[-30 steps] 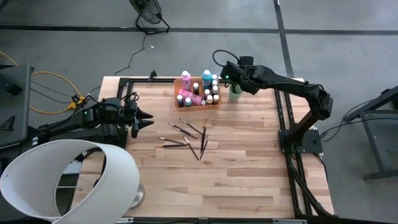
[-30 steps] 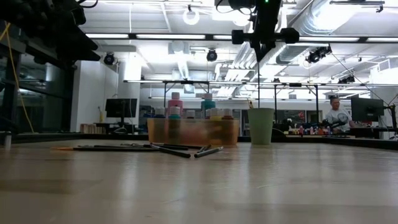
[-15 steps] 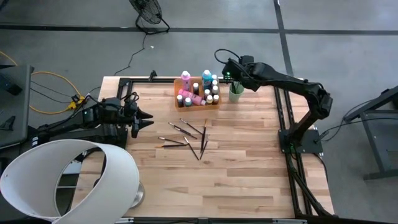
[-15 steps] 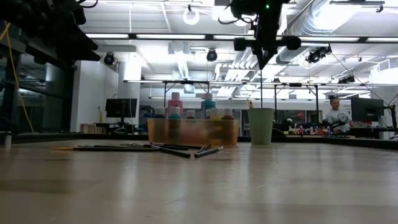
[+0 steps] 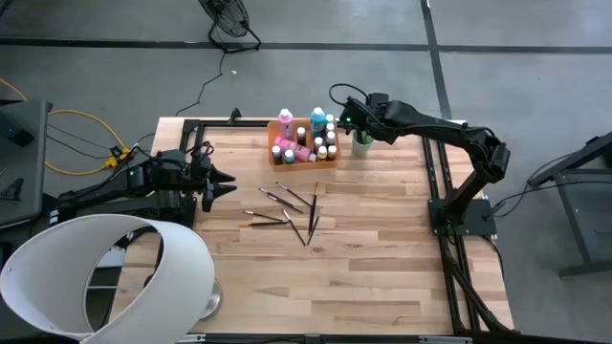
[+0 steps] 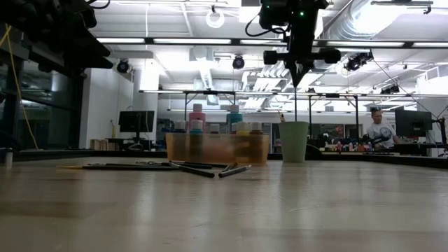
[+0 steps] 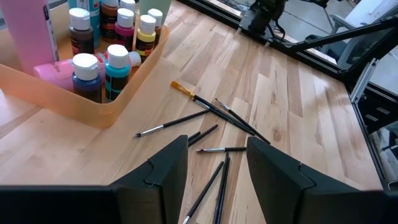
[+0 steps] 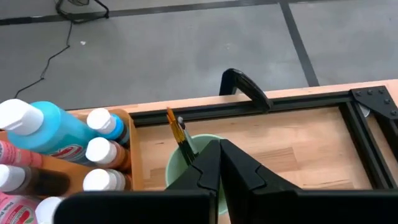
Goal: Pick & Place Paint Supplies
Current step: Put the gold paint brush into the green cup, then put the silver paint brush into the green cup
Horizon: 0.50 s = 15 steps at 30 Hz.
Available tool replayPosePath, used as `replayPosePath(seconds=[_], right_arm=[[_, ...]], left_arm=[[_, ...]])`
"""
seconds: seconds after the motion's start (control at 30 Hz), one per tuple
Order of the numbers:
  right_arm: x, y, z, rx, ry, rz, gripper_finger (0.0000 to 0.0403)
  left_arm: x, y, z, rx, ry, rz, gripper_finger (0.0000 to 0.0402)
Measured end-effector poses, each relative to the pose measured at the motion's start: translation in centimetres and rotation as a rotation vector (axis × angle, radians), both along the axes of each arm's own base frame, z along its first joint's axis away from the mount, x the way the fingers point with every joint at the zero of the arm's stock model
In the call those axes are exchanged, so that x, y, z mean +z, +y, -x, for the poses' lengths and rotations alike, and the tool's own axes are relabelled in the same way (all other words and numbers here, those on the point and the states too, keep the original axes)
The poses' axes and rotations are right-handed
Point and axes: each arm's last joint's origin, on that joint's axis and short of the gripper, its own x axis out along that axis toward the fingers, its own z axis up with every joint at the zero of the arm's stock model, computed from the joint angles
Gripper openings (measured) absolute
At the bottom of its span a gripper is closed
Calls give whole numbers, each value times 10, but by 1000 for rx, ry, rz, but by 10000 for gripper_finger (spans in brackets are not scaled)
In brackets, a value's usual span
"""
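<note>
My right gripper (image 6: 295,82) hangs shut just above the light green cup (image 6: 293,141) at the far right of the table. A thin paintbrush (image 6: 295,105) reaches from its tips down into the cup. Other brushes (image 8: 177,127) lean in the cup (image 8: 177,171). Left of the cup, the orange tray (image 5: 287,161) holds white-capped paint bottles (image 5: 317,119). Several loose paintbrushes (image 5: 287,210) lie flat on the table's middle. My left gripper (image 7: 217,155) waits open at the left side (image 5: 228,182), with nothing between its fingers. My right gripper pinches the paintbrush's upper end (image 6: 295,88) between its two fingertips, coming from above and slanting down. The brush hangs upright below the fingers, its lower end inside the cup. In the right wrist view the fingers (image 8: 205,165) hide the place of contact.
A black frame rail (image 5: 435,182) runs along the table's far and right edges. A large white curved shade (image 5: 105,277) covers the near left corner. Bare wood lies near and right of the loose brushes. A person (image 6: 380,129) sits far off in the room.
My right gripper has sunk a little toward the green cup and tipped further downward, staying shut. The brush below it has gone lower into the cup.
</note>
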Motion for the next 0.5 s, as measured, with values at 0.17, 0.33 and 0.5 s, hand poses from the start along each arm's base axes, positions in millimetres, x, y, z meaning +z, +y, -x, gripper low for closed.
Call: replayPosePath(seconds=[0.17, 0.33, 0.5], right_arm=[[0, 0, 0, 7, -11, -20, 24], [-1, 1, -1, 15, -17, -34, 68], [-2, 2, -2, 37, -39, -82, 114]], left_arm=[[0, 0, 0, 0, 0, 0, 161], [0, 0, 0, -1, 0, 0, 161], [0, 0, 0, -4, 0, 1, 161]])
